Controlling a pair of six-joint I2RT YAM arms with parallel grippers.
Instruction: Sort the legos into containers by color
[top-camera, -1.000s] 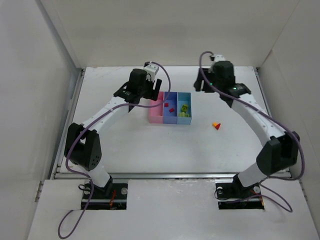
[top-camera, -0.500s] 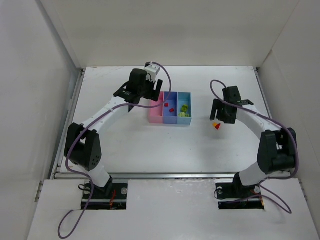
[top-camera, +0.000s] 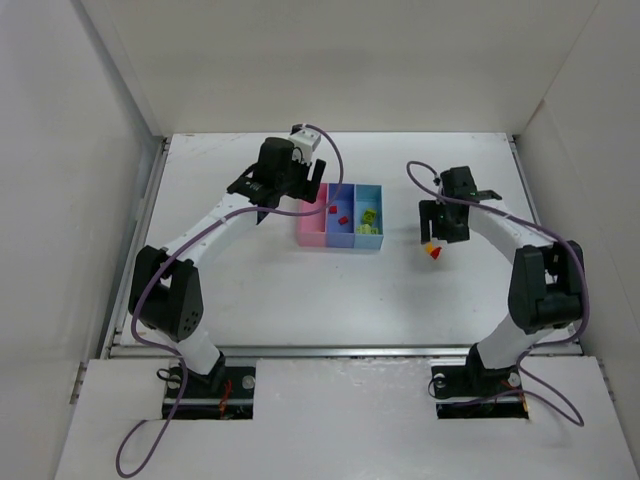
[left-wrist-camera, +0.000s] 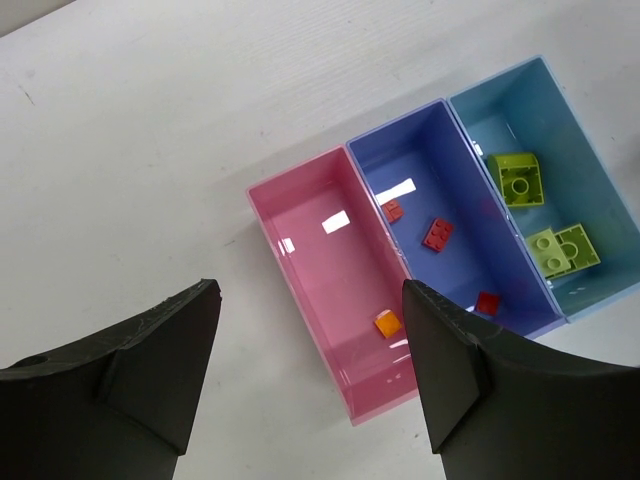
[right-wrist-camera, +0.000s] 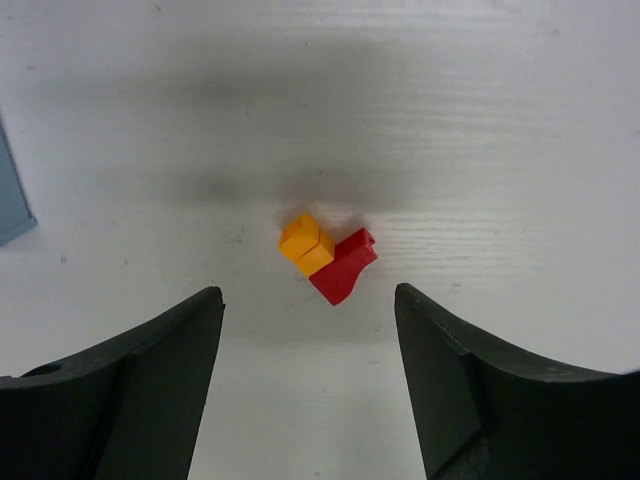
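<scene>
Three joined bins stand mid-table: pink (top-camera: 310, 225), medium blue (top-camera: 341, 232), light blue (top-camera: 369, 236). In the left wrist view the pink bin (left-wrist-camera: 320, 250) holds one orange brick (left-wrist-camera: 388, 324). The medium blue bin (left-wrist-camera: 430, 160) holds three red bricks (left-wrist-camera: 437, 233). The light blue bin (left-wrist-camera: 545, 110) holds three yellow-green bricks (left-wrist-camera: 517, 178). My left gripper (left-wrist-camera: 310, 290) is open and empty above the pink bin's back-left corner. An orange brick (right-wrist-camera: 306, 243) and a red brick (right-wrist-camera: 343, 268) lie touching on the table. My right gripper (right-wrist-camera: 307, 292) is open and empty just above them.
White walls enclose the table on the left, back and right. The two loose bricks (top-camera: 433, 250) lie right of the bins, under the right gripper (top-camera: 440, 228). The left gripper (top-camera: 283, 192) hangs at the bins' back-left.
My right arm has swung from behind the bins forward and down over the orange and red bricks. The left arm has not moved.
</scene>
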